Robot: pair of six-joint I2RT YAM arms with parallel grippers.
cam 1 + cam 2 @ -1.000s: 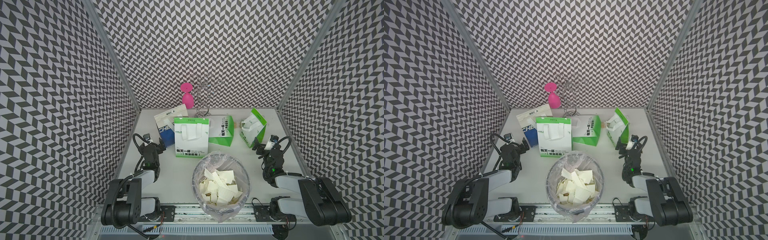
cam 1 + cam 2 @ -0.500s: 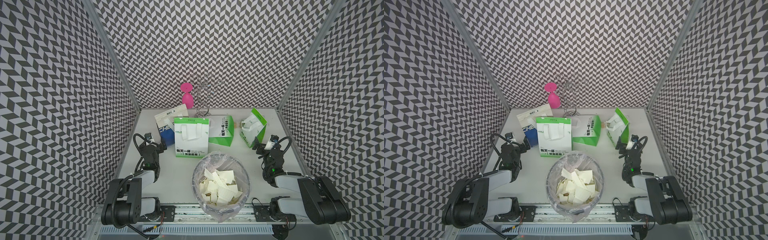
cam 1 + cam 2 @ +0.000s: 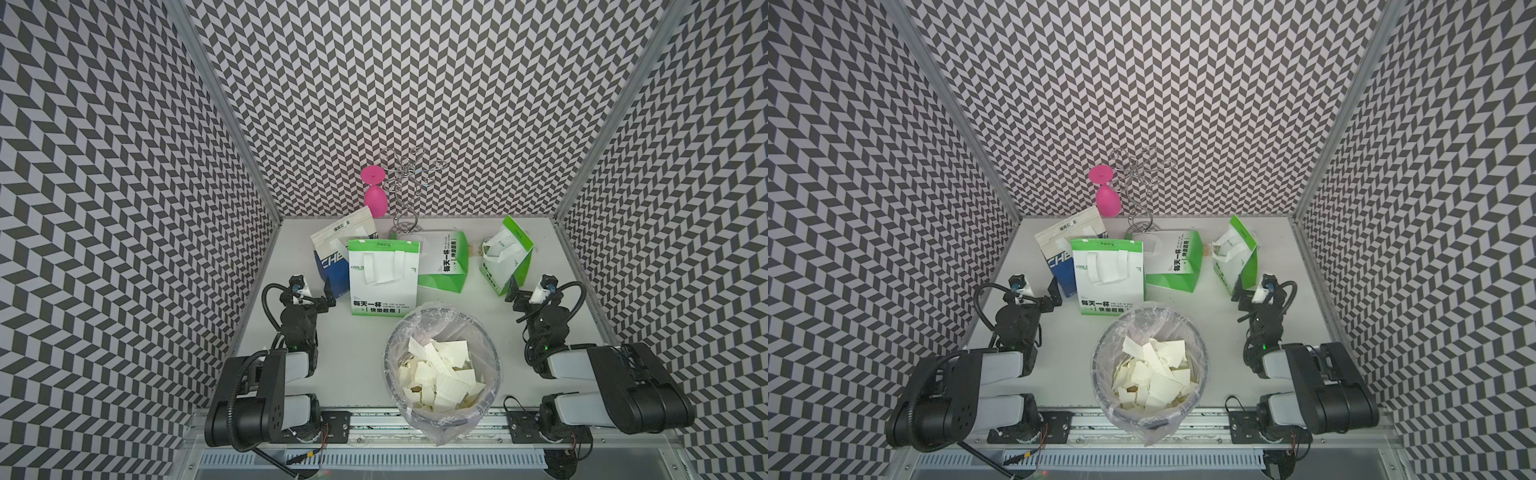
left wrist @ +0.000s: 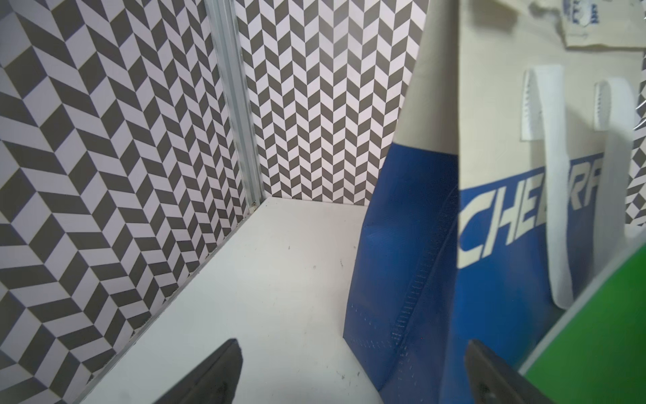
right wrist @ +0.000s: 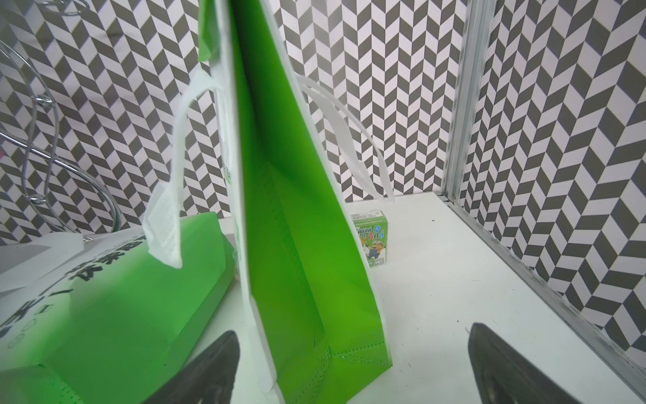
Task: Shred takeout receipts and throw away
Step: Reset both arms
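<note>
The left gripper (image 3: 326,295) (image 4: 351,353) had its jaws spread wide, with nothing gripped. In the left wrist view its two dark fingertips (image 4: 223,367) framed bare table and the near bottom corner of a blue-and-white bag (image 4: 412,262). Whether a finger touched that bag could not be told. The right gripper (image 3: 514,292) (image 5: 354,332) was likewise wide open and empty, low over the table. The narrow side of a leaning green bag (image 5: 300,227) stood just ahead of its jaws, and contact there was unclear too.

Both arms sat folded low at the two sides of the table (image 3: 353,365). Between them, at the near edge, stood a round bin (image 3: 497,365) lined with clear plastic. The receipt scraps (image 3: 436,374) lay inside it in both top views (image 3: 1152,370), a loose pile of ragged cream pieces.

Just behind the bin stood an upright green bag (image 3: 382,274), its white handles flat against its face. The blue-and-white bag stood behind it, partly hidden. A toppled green bag (image 3: 442,262) lay on its side to the right of the upright one.

A small cream slip (image 4: 587,28) with blue print sat at the top of the blue-and-white bag's face; whether it was a receipt could not be told. A small drink carton (image 5: 372,241) stood behind the leaning green bag, near the back wall. At that wall a pink goblet (image 3: 375,195) hung upside down at a wire rack (image 3: 404,225).
</note>
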